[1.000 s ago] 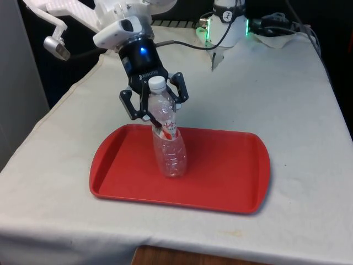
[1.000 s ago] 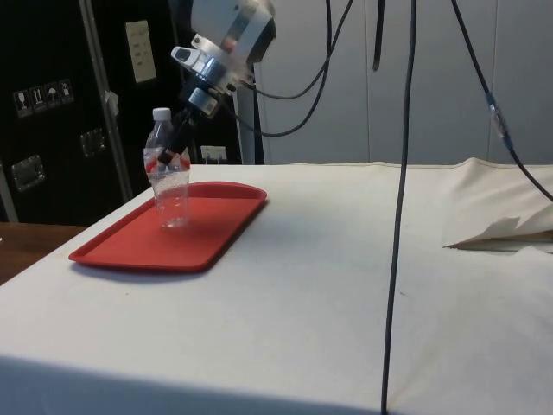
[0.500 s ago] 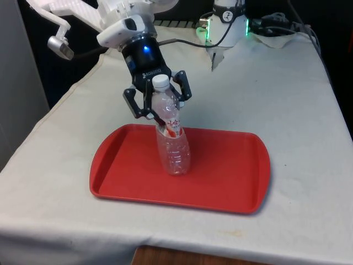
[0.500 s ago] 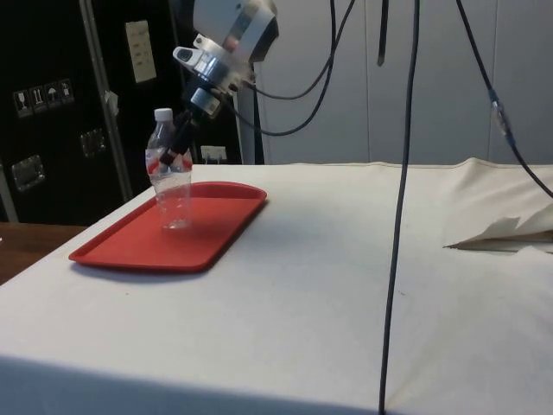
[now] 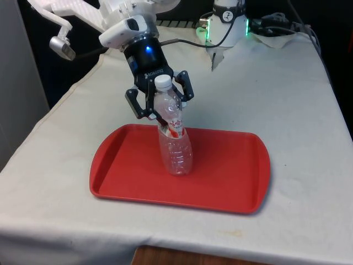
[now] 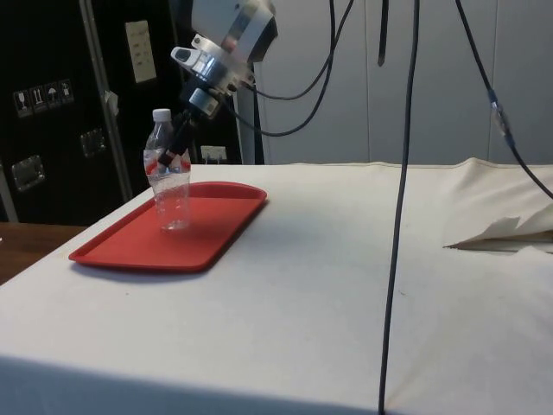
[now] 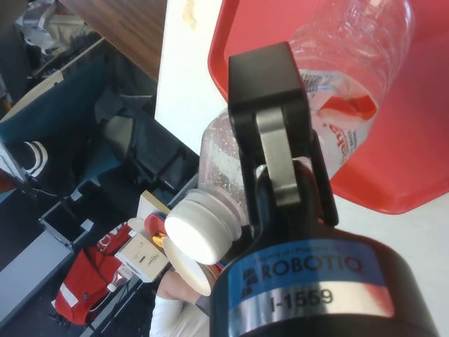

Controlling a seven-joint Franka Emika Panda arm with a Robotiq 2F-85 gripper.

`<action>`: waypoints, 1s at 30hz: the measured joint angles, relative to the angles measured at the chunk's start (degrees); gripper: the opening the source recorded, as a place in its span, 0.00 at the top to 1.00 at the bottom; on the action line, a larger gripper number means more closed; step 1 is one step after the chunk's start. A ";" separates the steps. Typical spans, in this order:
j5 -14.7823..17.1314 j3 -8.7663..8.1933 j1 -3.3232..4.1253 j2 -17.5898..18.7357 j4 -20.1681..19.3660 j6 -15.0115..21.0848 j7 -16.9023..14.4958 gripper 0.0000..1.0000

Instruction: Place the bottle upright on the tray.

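Bottle is pinched at the shoulder by the gripper, base apparently seated mid tray, slightly tilted. Tilt should be corrected before release; the gripper should then be withdrawn without clipping the cap.

A white cloth covers the worktop. A red tray lies flat on it near the front edge, and crumpled paper rests well apart from the tray.
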 measured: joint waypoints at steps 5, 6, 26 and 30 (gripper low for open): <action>-0.06 0.00 0.06 0.00 0.00 0.06 -0.17 0.67; -0.11 0.00 0.06 0.00 0.00 0.11 -0.23 0.67; -2.52 -0.29 1.60 -0.06 0.00 1.89 0.23 0.67; -2.81 -0.29 2.01 -0.06 0.00 2.52 0.34 0.67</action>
